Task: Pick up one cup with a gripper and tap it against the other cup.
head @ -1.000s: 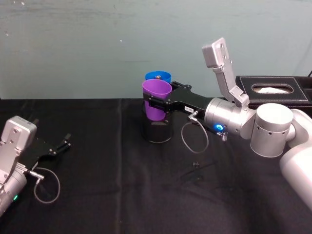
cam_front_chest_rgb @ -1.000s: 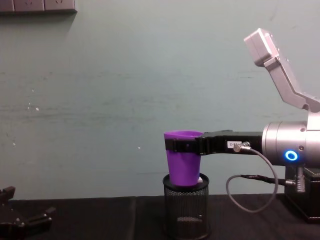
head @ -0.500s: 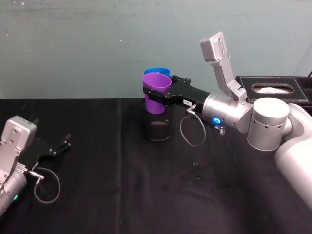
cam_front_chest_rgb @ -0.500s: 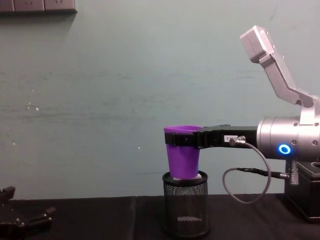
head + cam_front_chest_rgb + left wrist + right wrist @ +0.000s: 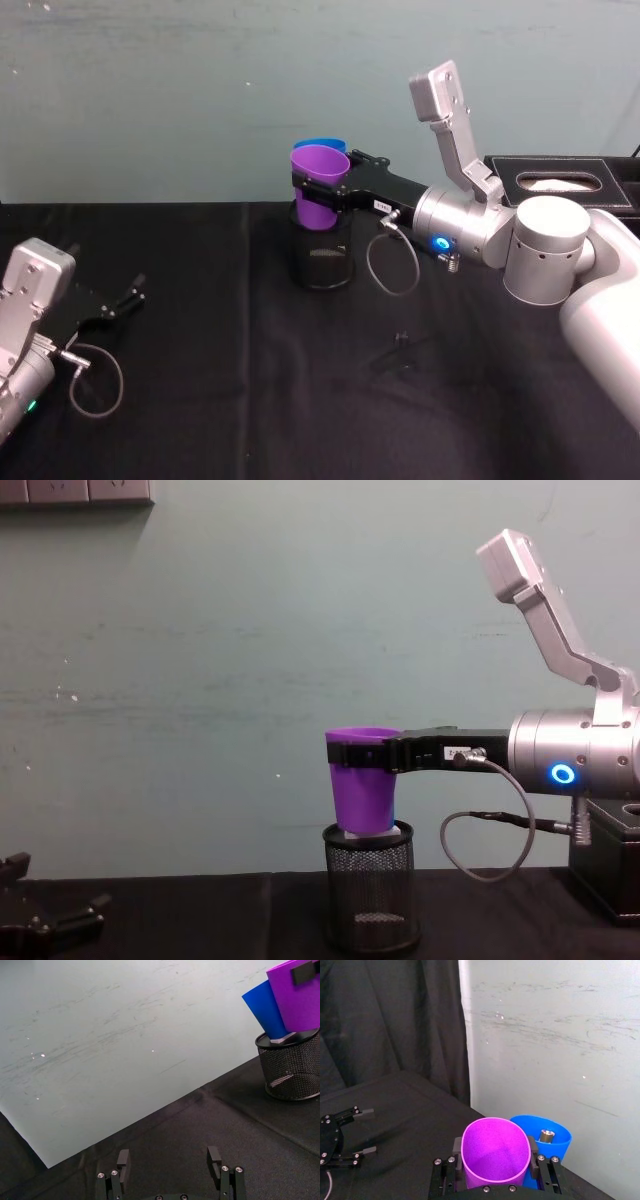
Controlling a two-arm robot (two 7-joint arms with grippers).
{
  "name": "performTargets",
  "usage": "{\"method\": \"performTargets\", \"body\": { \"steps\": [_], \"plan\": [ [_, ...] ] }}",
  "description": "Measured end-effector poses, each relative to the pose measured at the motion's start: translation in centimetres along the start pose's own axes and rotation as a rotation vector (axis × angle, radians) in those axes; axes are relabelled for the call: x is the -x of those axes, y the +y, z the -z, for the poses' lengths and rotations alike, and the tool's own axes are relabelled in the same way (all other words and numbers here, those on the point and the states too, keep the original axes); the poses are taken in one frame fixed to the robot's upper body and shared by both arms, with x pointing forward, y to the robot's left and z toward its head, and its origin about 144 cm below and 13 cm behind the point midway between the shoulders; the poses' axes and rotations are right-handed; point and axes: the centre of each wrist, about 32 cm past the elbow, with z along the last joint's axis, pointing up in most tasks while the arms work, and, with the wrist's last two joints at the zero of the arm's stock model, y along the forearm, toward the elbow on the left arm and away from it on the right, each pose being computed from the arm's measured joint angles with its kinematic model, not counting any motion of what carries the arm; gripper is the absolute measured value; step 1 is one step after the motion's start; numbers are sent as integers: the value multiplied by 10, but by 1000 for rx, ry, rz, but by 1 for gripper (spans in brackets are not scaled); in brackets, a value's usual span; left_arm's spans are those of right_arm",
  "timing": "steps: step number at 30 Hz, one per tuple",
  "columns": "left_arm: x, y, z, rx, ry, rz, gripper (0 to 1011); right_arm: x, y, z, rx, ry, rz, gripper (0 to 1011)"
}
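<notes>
**Grip.** The right gripper is clamped on the purple cup, with one jaw on each side just below the rolled rim. The cup is upright and held clear of the table. Its base sits about level with the mouth of the black mesh pen holder. The blue cup is just behind it on the wall side, apparently standing on top of that holder. The left gripper rests parked low at the table's left, fingers apart and holding nothing.

**Step in hand (judged).** The pick-up is complete and the tap is at or very near contact. The next move calls for a short, light push of the purple cup toward the blue one. It must not drop into the holder or tip the blue cup.

**View differences.**
- **Chest view:** fixes the purple cup's height over the holder rim, which the head view leaves unsettled.
- **Right wrist view:** shows the two rims side by side and overlapping, and a small metal object inside the blue cup.
- **Left wrist view:** shows the blue cup standing on top of the holder, its wall against or just beside the purple one.

Actual contact cannot be confirmed.
</notes>
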Motion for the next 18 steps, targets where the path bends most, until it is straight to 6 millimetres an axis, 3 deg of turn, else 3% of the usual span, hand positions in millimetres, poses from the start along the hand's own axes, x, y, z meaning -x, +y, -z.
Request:
{"method": "performTargets", "body": {
  "steps": [18],
  "plan": [
    [0, 0, 0, 0, 0, 0, 1000, -1, 1, 0, 2, 3, -7, 726]
  ]
}}
